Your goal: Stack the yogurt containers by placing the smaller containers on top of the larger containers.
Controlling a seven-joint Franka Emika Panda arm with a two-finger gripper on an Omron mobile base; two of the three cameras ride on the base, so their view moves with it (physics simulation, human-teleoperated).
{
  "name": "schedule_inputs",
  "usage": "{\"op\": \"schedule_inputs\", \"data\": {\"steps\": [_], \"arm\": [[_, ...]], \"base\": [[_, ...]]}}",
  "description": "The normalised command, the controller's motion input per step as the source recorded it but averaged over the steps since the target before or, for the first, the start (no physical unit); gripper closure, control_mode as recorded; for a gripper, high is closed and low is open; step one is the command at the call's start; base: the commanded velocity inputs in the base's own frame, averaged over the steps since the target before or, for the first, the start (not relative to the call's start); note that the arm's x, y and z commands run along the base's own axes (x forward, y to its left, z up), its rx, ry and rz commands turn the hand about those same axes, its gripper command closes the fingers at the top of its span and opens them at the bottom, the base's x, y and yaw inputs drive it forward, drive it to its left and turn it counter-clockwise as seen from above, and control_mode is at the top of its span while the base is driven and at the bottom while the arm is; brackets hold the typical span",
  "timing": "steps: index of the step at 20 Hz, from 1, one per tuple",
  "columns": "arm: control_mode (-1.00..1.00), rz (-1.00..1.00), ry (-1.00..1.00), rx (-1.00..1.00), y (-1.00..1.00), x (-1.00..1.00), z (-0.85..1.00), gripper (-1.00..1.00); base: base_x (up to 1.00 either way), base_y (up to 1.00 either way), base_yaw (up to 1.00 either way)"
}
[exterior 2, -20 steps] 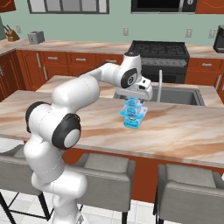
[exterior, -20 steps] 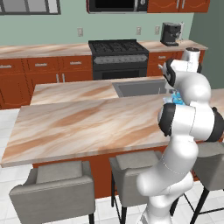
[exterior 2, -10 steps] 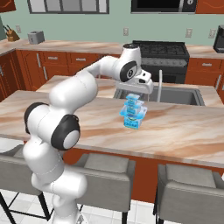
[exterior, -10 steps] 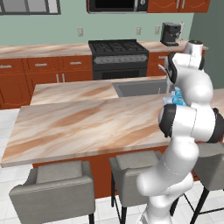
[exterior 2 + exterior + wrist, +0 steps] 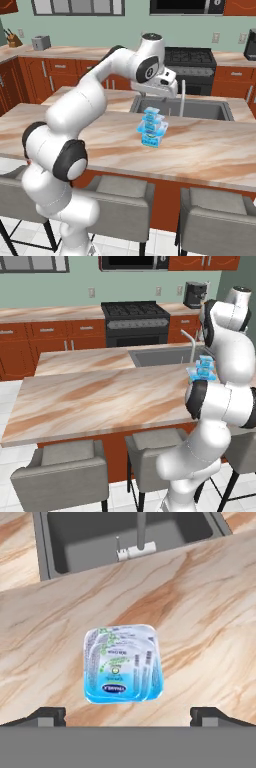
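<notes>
The yogurt containers stand as one stack (image 5: 152,128) on the island counter (image 5: 215,150), just in front of the sink. The widest tub (image 5: 151,140) is at the bottom, a middle one (image 5: 154,125) sits on it, and the tiniest (image 5: 151,112) is on top. In the hand view I look straight down on the stack (image 5: 122,664), its lids nested slightly off-centre. My gripper (image 5: 169,93) hangs above the stack, apart from it. It is open (image 5: 128,718), its fingertips (image 5: 47,716) wide apart with nothing between them. The left base view shows the stack (image 5: 203,368) partly behind my arm.
The sink (image 5: 200,107) with its faucet (image 5: 182,97) lies right behind the stack. A coffee machine (image 5: 195,293) stands on the back counter beside the stove (image 5: 135,318). Grey stools (image 5: 122,200) line the island's near edge. Bare counter stretches to the left (image 5: 90,396).
My gripper has risen straight up off the top of the stack and now hangs well above it. The three tubs stay stacked and have not moved.
</notes>
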Motion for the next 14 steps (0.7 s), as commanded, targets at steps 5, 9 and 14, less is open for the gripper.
{"op": "schedule_inputs", "data": {"steps": [5, 9, 14], "arm": [[-1.0, 0.01, -0.26, 0.04, -0.09, -0.81, 0.26, -1.0], [-1.0, 0.03, -0.28, 0.03, -0.14, -0.96, 0.24, -1.0], [-1.0, 0.05, -0.3, 0.04, -0.23, -0.99, 0.19, -1.0]], "base": [[0.0, 0.0, 0.0], [0.0, 0.0, 0.0], [0.0, 0.0, 0.0]]}}
